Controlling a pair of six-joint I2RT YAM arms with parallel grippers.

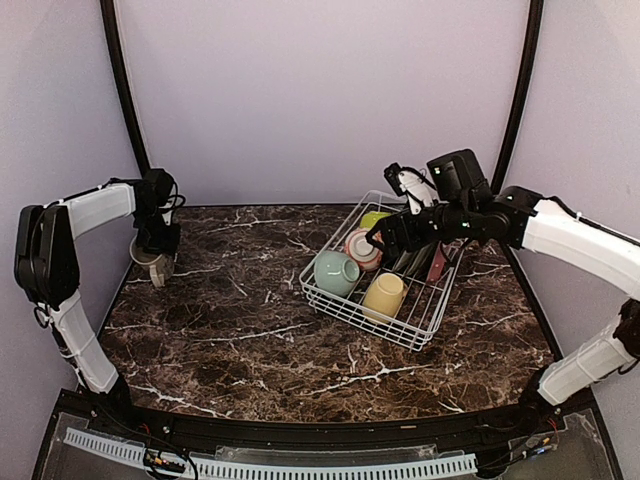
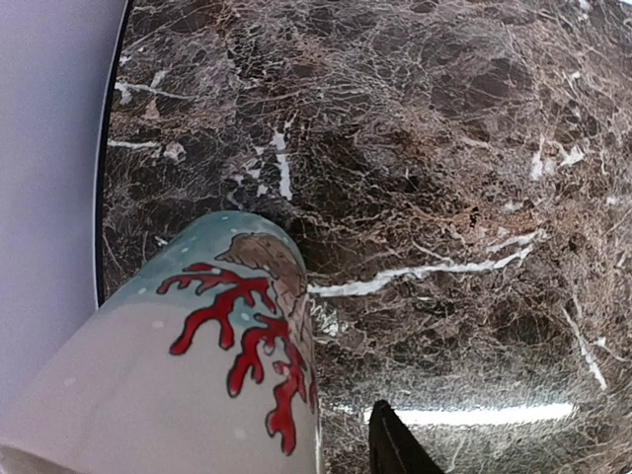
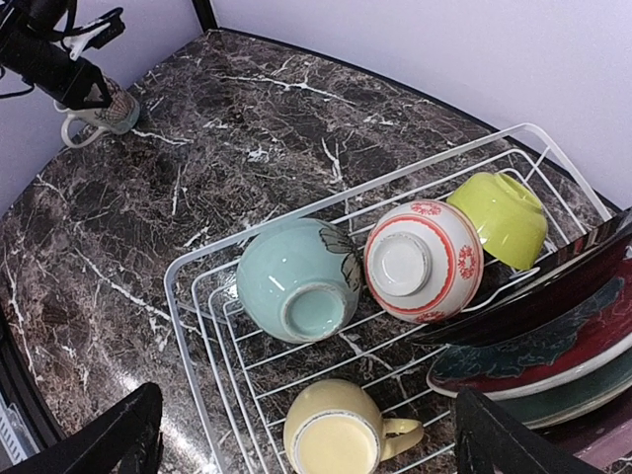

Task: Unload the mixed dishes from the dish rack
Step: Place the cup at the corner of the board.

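Surface: dark brown, white-veined marble tabletop [image 1: 230, 320] with lilac walls behind.
Rack: white wire dish rack [image 3: 212, 326], right of centre on the table.
Contents: mint ceramic bowl [image 3: 296, 278], pink-striped bowl [image 3: 423, 260] and lime bowl [image 3: 499, 217], all bottoms up; yellow mug [image 3: 334, 430]; dark and red plates [image 3: 553, 336] leaning on edge.
Left gripper [image 1: 158, 255]: at the beige red-coral mug [image 3: 104, 114], far-left table edge; one finger [image 2: 395, 444] shows, apart from the mug's side; grip cannot be told.
Right gripper [image 1: 385, 236]: above the rack, jaws spread wide, holding nothing.

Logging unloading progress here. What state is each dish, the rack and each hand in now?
dish rack: loaded
beige mug: out, standing on the table
mint bowl: in the rack, bottom up
pink-striped bowl: in rack, bottom up
lime bowl: in rack, tilted
yellow mug: in rack, bottom up
plates: in rack, on edge
left hand: at the beige mug, grip unclear
right hand: open above the rack
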